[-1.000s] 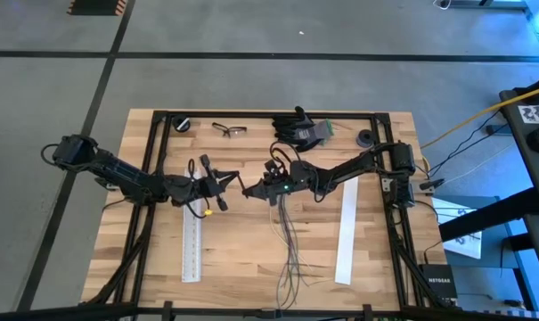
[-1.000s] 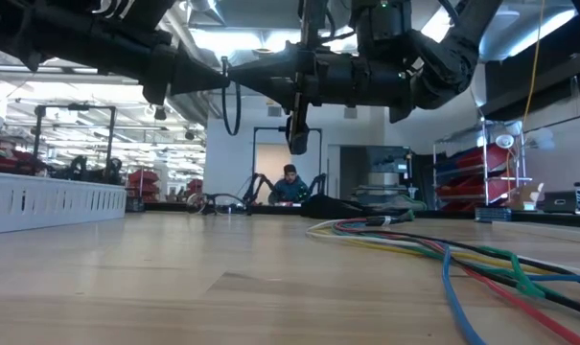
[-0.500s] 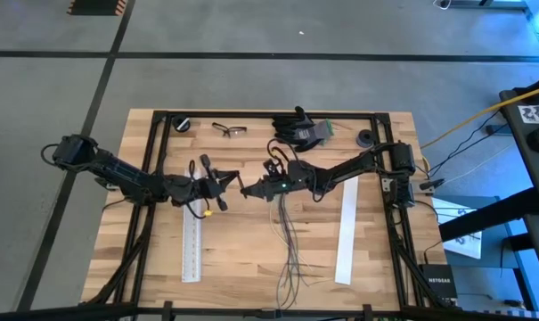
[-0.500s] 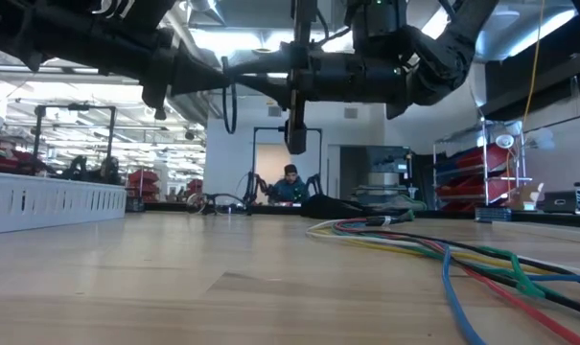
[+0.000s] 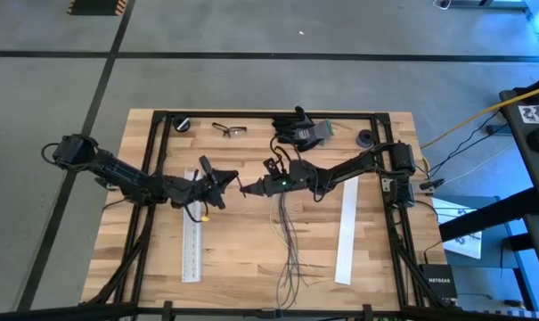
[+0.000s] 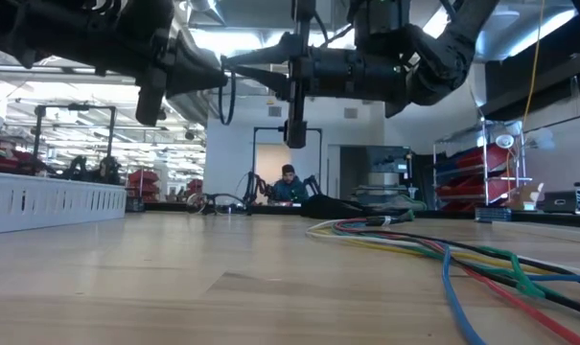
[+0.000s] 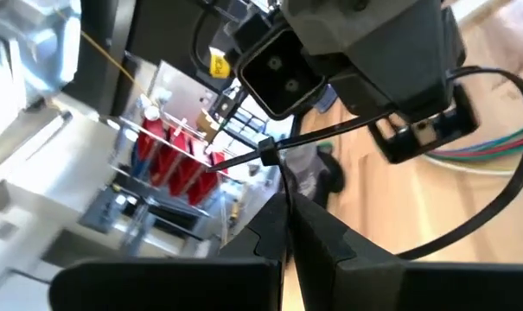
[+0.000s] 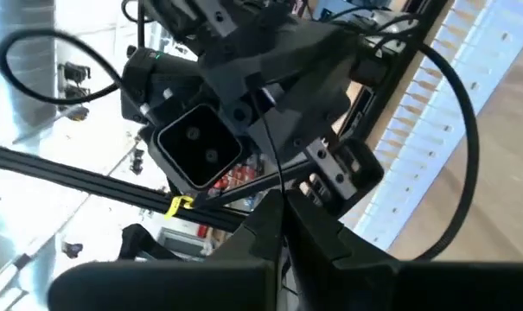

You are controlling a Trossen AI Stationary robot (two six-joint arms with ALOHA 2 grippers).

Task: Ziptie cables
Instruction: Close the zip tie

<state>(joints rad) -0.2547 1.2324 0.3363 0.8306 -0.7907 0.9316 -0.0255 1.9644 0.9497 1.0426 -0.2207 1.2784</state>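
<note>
The cables (image 5: 288, 239) are thin dark wires lying on the table. They are bunched under my right arm and splay toward the near edge; the low view shows them as coloured cables (image 6: 433, 244). Neither gripper touches them. My left gripper (image 5: 232, 180) and right gripper (image 5: 249, 187) meet tip to tip above the table's middle, left of the cables' bunched end. Both are shut on a thin black ziptie (image 7: 265, 154), which also shows as a ziptie strip (image 8: 275, 151) in the right wrist view. My left gripper pinches the ziptie's thin strip (image 7: 278, 183) between its two shut fingers, coming level from the table's left. The strip runs on past the fingertips to the small square head (image 7: 265, 153). The ziptie is lifted clear of the table. My right gripper pinches a thin black ziptie strip (image 8: 278, 177) between its two shut fingers, coming level from the table's right. The strip stands out beyond the fingertips toward my left gripper. It is held in the air, clear of the table and the cables.
Two long flat white strips lie on the table, one left (image 5: 191, 251) and one right (image 5: 346, 236) of the cables. Safety glasses (image 5: 229, 130), a dark glove-like heap (image 5: 303, 129) and two small black round things (image 5: 182, 123) (image 5: 365, 138) sit along the far edge. A person (image 6: 290, 182) is far behind.
My right gripper has moved a little toward the table's left, closing on my left gripper. My left wrist has turned about its own axis. Both have stayed shut on the ziptie. The cables have not moved.
</note>
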